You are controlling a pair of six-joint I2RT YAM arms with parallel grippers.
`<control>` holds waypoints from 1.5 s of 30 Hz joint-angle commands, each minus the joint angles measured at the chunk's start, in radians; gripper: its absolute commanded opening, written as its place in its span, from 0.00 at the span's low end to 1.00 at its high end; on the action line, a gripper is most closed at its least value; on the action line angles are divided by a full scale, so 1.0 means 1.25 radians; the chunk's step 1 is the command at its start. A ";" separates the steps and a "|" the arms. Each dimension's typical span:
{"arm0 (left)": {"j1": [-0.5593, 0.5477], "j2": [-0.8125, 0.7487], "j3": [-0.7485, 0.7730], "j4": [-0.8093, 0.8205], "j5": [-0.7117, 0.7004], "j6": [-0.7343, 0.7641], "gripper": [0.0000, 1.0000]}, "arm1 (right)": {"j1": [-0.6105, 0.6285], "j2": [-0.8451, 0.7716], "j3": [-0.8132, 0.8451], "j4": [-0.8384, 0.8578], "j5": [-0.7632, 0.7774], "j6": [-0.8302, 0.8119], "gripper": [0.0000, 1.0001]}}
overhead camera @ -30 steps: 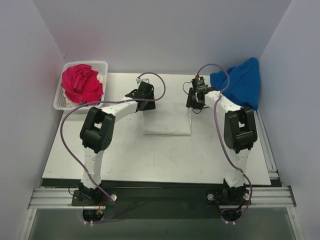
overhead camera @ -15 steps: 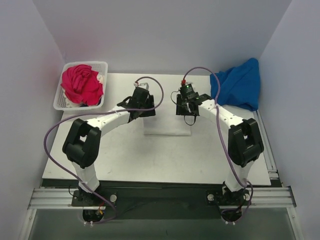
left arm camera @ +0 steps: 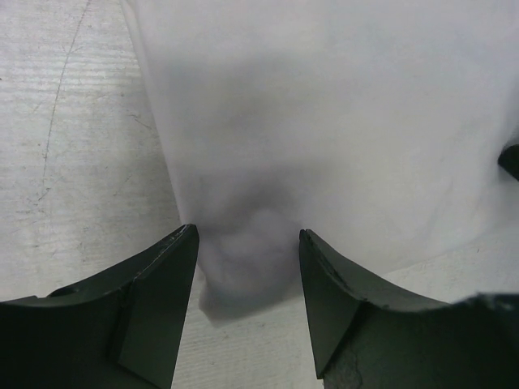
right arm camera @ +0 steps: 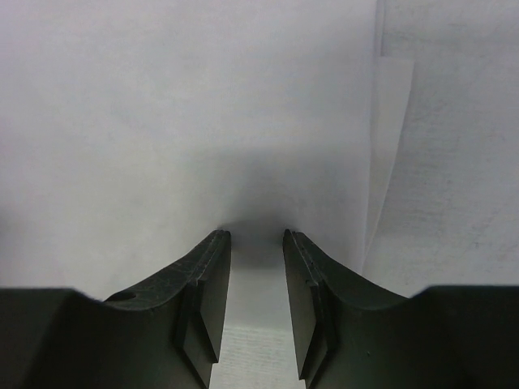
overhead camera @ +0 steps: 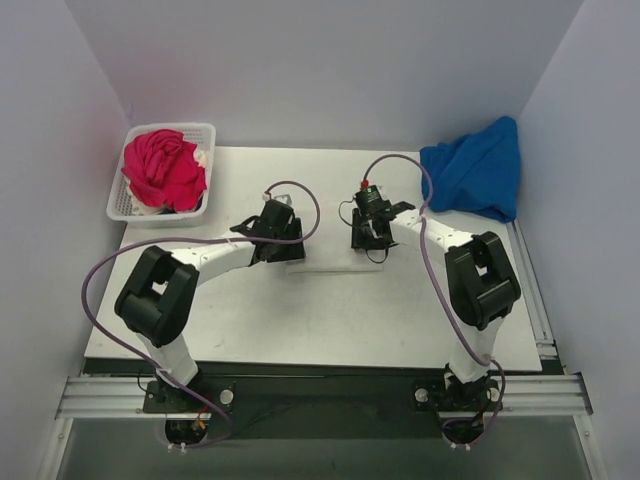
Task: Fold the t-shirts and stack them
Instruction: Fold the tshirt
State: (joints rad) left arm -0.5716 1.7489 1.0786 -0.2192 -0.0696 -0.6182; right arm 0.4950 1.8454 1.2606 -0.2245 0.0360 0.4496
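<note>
A folded white t-shirt (overhead camera: 326, 257) lies flat on the table between my two grippers. My left gripper (overhead camera: 287, 247) is low at its left end; in the left wrist view (left arm camera: 247, 243) the jaws stand wide apart around a corner of the white shirt (left arm camera: 324, 105). My right gripper (overhead camera: 367, 237) is low at the shirt's right end; in the right wrist view (right arm camera: 257, 239) the jaws stand a little apart over the edge of the white shirt (right arm camera: 203, 105). A bright blue t-shirt (overhead camera: 480, 168) lies bunched at the back right. A magenta-pink t-shirt (overhead camera: 162, 167) fills the basket.
The white lattice basket (overhead camera: 128, 208) stands at the table's back left corner. Pale walls close in the back and both sides. Purple cables loop from both arms over the table (overhead camera: 330, 320). Bare table shows in both wrist views (left arm camera: 73, 146) (right arm camera: 454, 162).
Both grippers have moved from the shirt's far edge toward the near side and stayed low. The white shirt still looks about as long from front to back.
</note>
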 commanded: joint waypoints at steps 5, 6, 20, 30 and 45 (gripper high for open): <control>-0.007 -0.017 -0.026 -0.007 -0.064 0.001 0.63 | 0.008 0.059 -0.050 0.010 -0.014 0.031 0.33; -0.008 -0.011 -0.024 -0.016 -0.077 0.002 0.63 | 0.005 0.063 -0.054 0.010 -0.014 0.037 0.33; -0.049 -0.139 -0.019 -0.052 -0.115 0.015 0.63 | 0.005 0.047 -0.048 0.009 -0.014 0.040 0.31; -0.077 -0.187 -0.071 -0.041 -0.076 -0.010 0.64 | 0.007 0.045 -0.049 0.014 -0.020 0.039 0.31; -0.078 -0.035 -0.103 -0.050 -0.154 -0.029 0.63 | 0.005 0.058 -0.059 0.021 -0.023 0.044 0.30</control>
State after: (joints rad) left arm -0.6662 1.6859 0.9276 -0.2043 -0.1856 -0.6323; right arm 0.4992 1.9018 1.2125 -0.1749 0.0132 0.4942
